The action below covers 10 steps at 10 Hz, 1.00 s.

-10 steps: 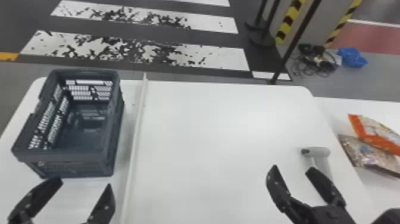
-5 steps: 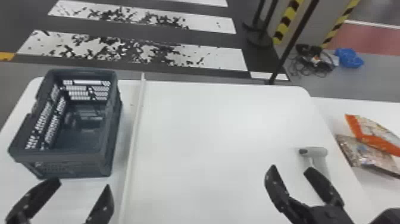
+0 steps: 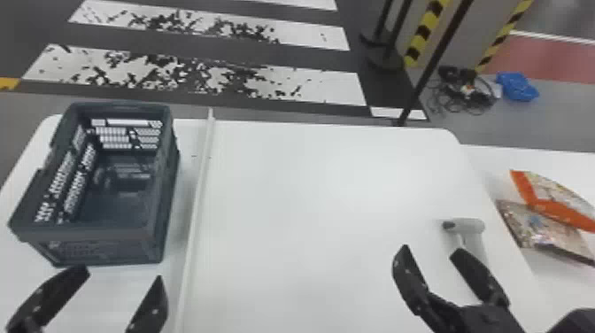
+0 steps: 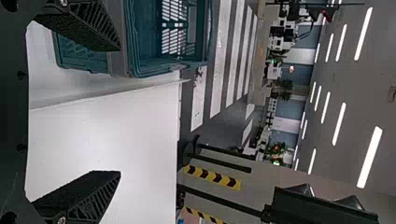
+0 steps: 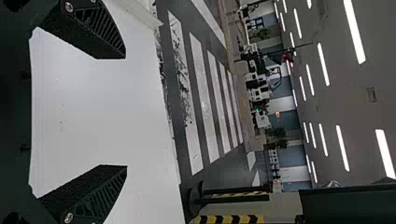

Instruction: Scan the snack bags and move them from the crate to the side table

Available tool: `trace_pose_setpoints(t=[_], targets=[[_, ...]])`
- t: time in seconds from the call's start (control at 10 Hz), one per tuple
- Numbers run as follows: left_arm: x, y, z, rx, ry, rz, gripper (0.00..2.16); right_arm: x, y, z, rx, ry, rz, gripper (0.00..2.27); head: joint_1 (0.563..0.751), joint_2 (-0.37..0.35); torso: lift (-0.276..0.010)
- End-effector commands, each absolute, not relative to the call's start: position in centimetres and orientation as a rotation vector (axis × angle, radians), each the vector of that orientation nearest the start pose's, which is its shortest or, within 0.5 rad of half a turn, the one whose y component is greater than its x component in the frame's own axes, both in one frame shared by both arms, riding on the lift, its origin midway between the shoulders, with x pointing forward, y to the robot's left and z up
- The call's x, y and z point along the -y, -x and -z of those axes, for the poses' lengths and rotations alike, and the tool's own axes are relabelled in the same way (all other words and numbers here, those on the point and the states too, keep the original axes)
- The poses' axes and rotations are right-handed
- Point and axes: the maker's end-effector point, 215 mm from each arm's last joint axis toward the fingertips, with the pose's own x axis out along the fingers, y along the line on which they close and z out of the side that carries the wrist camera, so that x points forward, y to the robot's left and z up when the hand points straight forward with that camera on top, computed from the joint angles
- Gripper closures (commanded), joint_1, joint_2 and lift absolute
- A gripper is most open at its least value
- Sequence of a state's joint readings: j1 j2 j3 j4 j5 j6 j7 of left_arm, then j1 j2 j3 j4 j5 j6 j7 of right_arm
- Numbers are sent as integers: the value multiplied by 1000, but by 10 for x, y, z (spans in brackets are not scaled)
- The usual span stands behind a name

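So the head view's got two snack bags overlapping on the side table, right edge of frame. Scanner's near them, crate's at left. Left gripper, lower left, and right gripper, lower right, both have fingers spread. Wrist views add ceiling lights.

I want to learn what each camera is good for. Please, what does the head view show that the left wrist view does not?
Head view: an orange snack bag overlapping a second bag on the side table, the scanner, and the right gripper.

Left wrist view: ceiling lights and green plants.

Both: the crate, the white table, the crosswalk, and the left gripper.
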<state>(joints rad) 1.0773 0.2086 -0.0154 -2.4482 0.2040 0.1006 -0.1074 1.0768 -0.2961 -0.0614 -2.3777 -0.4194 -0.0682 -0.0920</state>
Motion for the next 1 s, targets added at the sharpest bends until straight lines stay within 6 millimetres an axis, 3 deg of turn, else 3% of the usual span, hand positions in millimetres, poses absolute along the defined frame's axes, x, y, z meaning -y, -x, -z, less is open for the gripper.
trace_pose_setpoints(t=[0.0, 0.9], targets=[[-175, -277, 357, -313, 108, 272, 46, 256, -292, 347, -237, -191, -45, 87, 695, -169, -87], [-173, -276, 356, -312, 110, 280, 46, 261, -291, 343, -222, -199, -36, 87, 695, -183, -87]])
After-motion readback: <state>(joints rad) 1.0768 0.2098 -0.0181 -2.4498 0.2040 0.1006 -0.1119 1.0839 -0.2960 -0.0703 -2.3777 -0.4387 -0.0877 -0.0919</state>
